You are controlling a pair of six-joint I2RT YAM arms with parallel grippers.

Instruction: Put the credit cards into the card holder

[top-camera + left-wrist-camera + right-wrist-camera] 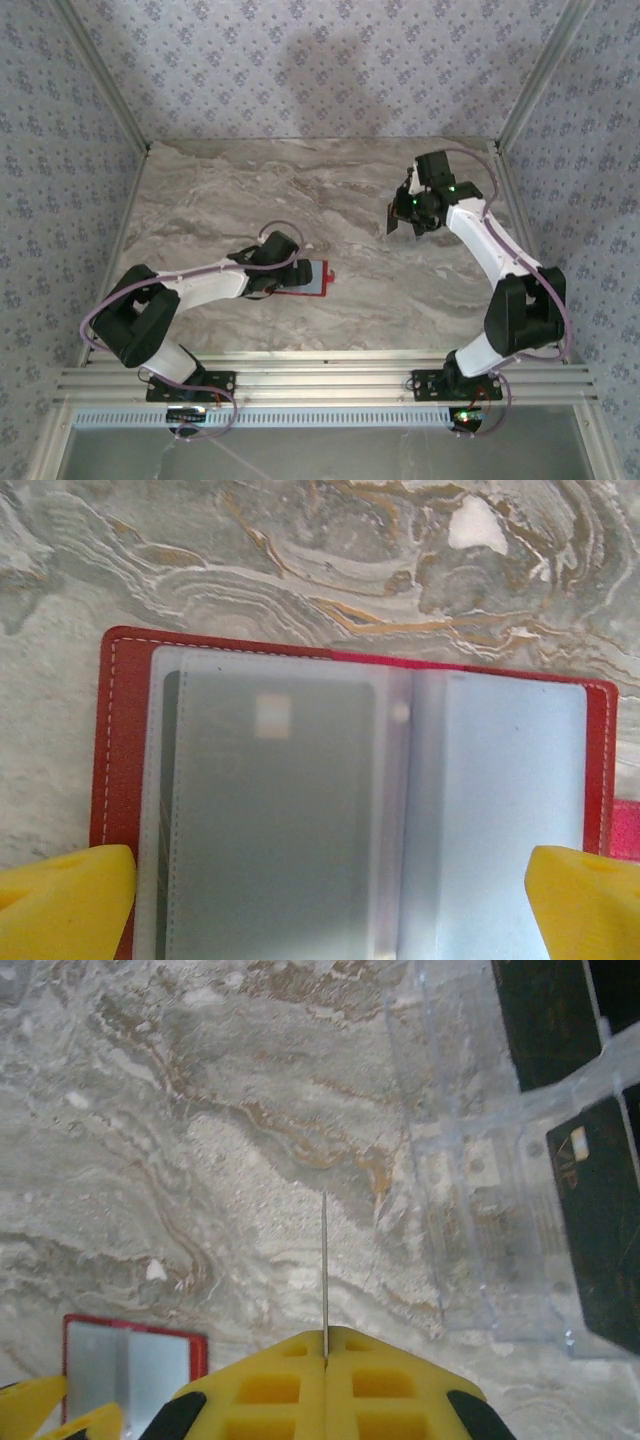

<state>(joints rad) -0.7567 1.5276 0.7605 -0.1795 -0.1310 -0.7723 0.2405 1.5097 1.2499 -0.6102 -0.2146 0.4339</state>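
Note:
The card holder (120, 740) is a red wallet lying open on the marble, its grey pockets facing up. A dark credit card (171, 780) sits inside its left pocket. My left gripper (330, 920) is open, with one yellow finger (65, 900) at each side of the wallet. From above, the left gripper (296, 272) rests over the card holder (316, 280). My right gripper (325, 1335) is shut on a credit card (324, 1260) seen edge-on, held above the table. In the top view the right gripper (405, 212) holds this card (391, 219) just right of centre.
A clear plastic tray (480, 1230) lies at the right with two more black cards (600, 1210) in it. The card holder (130, 1360) shows at the lower left of the right wrist view. Patterned walls and metal posts (530, 75) enclose the table.

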